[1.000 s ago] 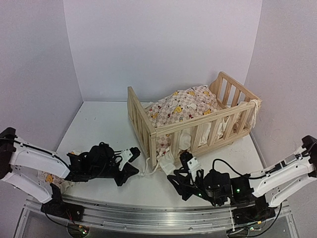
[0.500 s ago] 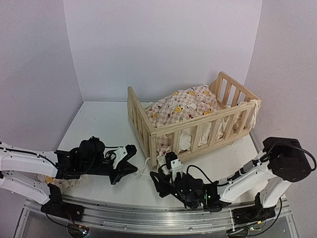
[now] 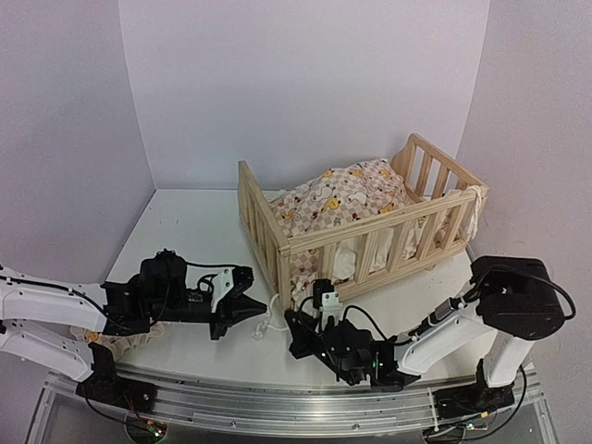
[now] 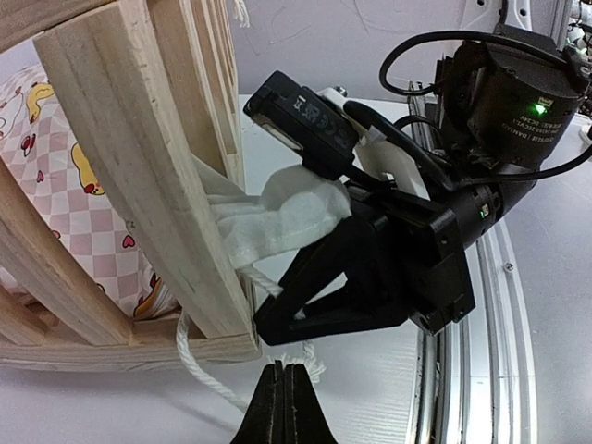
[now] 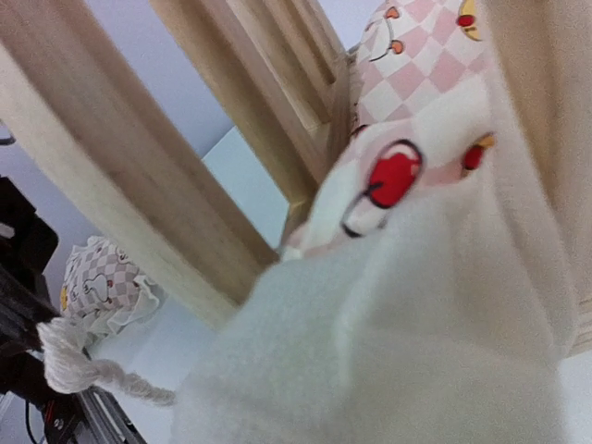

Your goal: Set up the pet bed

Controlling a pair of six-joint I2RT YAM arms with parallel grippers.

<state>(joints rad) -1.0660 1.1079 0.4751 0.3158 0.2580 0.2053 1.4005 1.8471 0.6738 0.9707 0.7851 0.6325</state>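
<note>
Jaws of the right gripper were closed on the white cord of the cushion, where it poked out between slats at the near corner of the frame. Jaws of the left gripper were fully closed beside a cord; I could not tell whether they pinched it. The cushion lay heaped inside the frame, not flat. Step in hand, by my reading: tying the cushion's cords at the near corner post. The next move calls for working thin, limp cords around the rigid pine post without snagging them.
</note>
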